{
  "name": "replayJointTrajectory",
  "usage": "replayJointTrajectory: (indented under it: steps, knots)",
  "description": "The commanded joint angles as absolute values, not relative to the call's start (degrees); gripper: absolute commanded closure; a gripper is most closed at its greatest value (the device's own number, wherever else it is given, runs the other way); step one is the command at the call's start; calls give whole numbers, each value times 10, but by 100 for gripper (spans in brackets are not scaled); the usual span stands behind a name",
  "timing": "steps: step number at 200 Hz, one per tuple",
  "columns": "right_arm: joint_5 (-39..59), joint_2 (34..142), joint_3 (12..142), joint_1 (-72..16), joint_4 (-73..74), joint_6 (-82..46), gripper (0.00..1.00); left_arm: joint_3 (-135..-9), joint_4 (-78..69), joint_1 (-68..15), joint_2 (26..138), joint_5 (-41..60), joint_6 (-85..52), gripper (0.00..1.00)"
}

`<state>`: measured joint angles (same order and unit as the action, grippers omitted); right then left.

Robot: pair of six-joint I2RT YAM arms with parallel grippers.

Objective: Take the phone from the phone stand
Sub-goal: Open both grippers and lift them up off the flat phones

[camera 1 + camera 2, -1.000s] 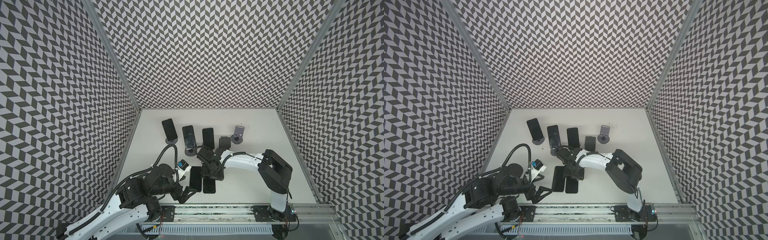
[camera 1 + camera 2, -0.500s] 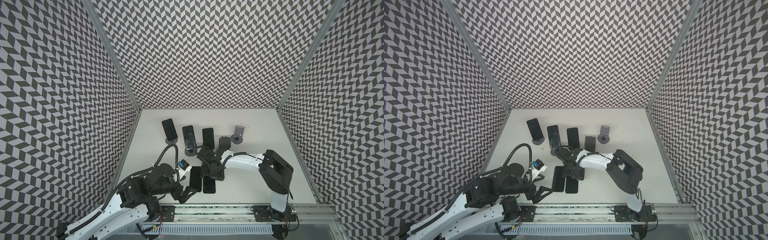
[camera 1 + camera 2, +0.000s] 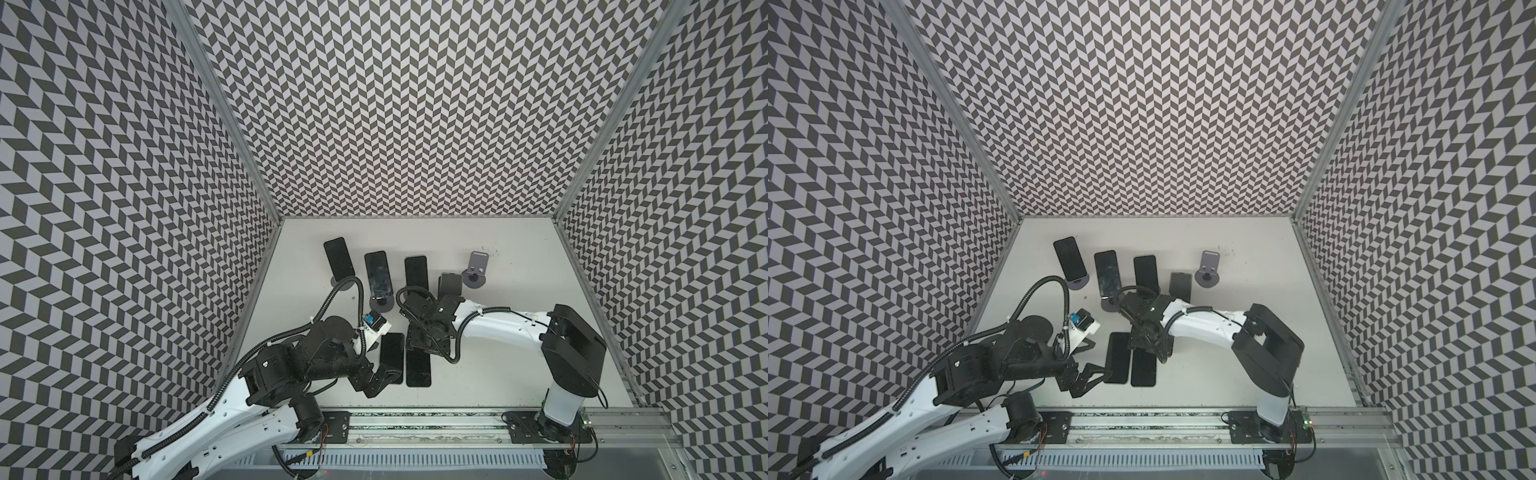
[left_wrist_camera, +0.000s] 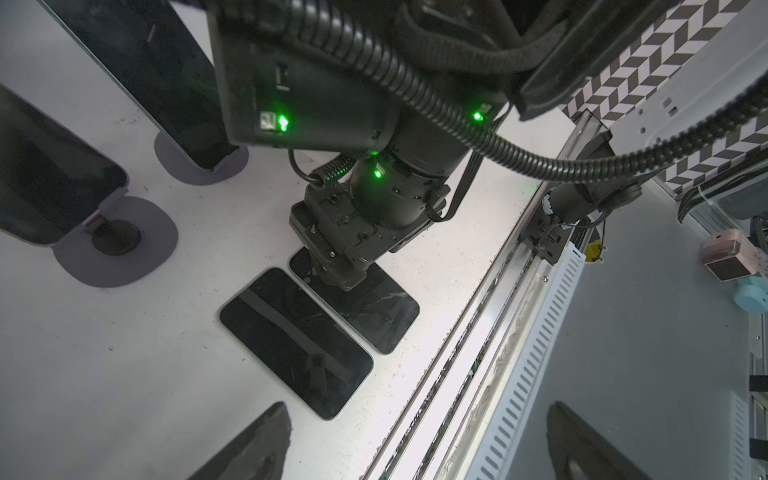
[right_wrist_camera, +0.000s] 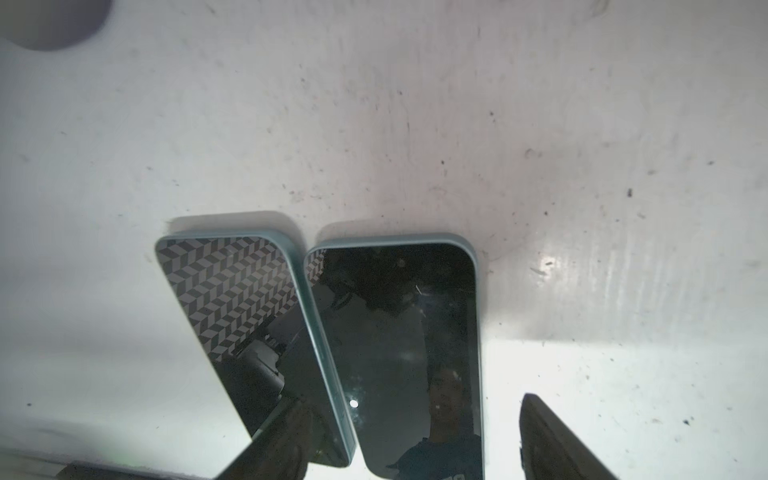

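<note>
Between the parted fingers point(image 5: 557, 444) of the right gripper point(image 5: 411, 444) the phone point(image 5: 395, 332) lies flat, another phone point(image 3: 391, 353) at its nine o'clock. The left gripper point(image 4: 419, 444) gapes, empty.

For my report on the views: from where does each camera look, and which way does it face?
Both top views: high at the front, looking down at the white table; left arm, right arm show.
Left wrist: low, facing the two flat phones; left gripper and right gripper show.
Right wrist: close above the flat phones; right gripper shows.
All share the flat phones.
</note>
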<state>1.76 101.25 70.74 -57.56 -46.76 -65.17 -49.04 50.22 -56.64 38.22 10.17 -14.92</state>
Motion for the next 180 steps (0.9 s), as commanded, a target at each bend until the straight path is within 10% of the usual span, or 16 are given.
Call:
replayJointTrajectory:
  steps: [1,180]
  knots:
    - [-11,978,705,-577,-487,-671,23,-521,486,-568,389,76,-141,4]
    - [-110,914,804,-562,-556,-624,29,-590,442,-568,411,-65,-197,4]
